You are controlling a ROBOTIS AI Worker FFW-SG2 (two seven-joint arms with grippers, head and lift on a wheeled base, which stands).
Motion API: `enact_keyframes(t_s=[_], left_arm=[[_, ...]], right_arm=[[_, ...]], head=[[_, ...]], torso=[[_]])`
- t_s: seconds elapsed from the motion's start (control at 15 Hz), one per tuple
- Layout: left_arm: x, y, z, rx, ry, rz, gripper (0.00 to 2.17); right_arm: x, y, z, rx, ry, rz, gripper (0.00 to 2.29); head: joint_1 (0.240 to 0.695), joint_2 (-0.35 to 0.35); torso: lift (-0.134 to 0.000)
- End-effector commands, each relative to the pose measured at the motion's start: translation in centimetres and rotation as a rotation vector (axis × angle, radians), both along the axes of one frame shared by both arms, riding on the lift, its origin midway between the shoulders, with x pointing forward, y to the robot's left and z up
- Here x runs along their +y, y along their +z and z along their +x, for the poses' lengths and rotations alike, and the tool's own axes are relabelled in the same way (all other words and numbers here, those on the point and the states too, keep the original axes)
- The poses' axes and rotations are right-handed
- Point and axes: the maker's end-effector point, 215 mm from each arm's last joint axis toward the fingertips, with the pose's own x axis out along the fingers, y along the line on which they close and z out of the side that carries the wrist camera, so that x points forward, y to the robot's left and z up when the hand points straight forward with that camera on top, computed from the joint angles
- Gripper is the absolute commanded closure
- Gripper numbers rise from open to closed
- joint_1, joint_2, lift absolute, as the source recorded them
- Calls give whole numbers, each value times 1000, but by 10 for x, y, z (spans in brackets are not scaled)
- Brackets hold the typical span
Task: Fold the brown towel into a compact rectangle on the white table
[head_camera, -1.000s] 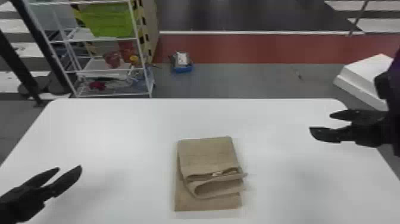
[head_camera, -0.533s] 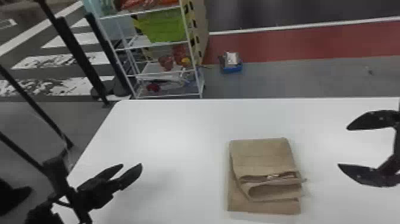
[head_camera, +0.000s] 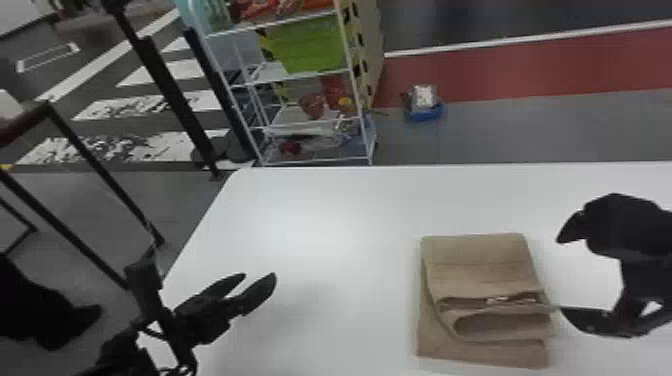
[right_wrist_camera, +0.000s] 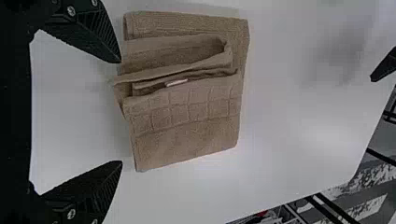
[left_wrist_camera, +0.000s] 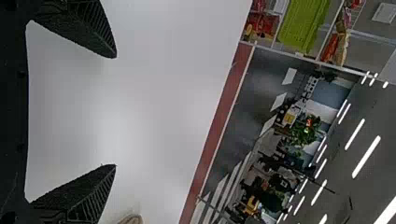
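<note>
White worktop (head_camera: 325,215): your brown towel (head_camera: 477,280) appears mostly folded, its loose flap (head_camera: 505,325) left to tidy; your left tool (left_wrist_camera: 116,111) and right tool (right_wrist_camera: 121,112) stand empty, fingers apart.

No legible text, label, brand, number or sign in any view

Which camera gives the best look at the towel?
The right wrist view: it shows the towel from close up, its layers, grid pattern and white tag clear. The head view shows it whole from farther off; the left wrist view, a small bit.
</note>
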Motion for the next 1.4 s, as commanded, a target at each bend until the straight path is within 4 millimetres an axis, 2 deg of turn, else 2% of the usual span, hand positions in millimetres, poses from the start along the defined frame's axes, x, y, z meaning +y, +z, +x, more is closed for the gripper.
enact_keyframes(t_s=[0.0,0.33,0.73,0.93,1.33], left_arm=[[2,-1,-2,2,6,-2,33],[7,-1,-3,-5,15,4,33],[9,-1,-2,-15,18,10,33],[10,-1,-3,-16,19,8,33],[12,0,-3,-18,22,9,33]], right_arm=[[19,-14,-10,22,64,-52,124],[29,-21,-31,28,110,-88,127],[36,-54,-28,55,141,-157,130],[44,-59,-24,56,150,-170,140],[46,-69,-17,55,158,-204,147]], head=[[695,350],[695,350],[695,350],[695,350],[695,350]], torso=[[-124],[-124],[-124],[-124],[-124]])
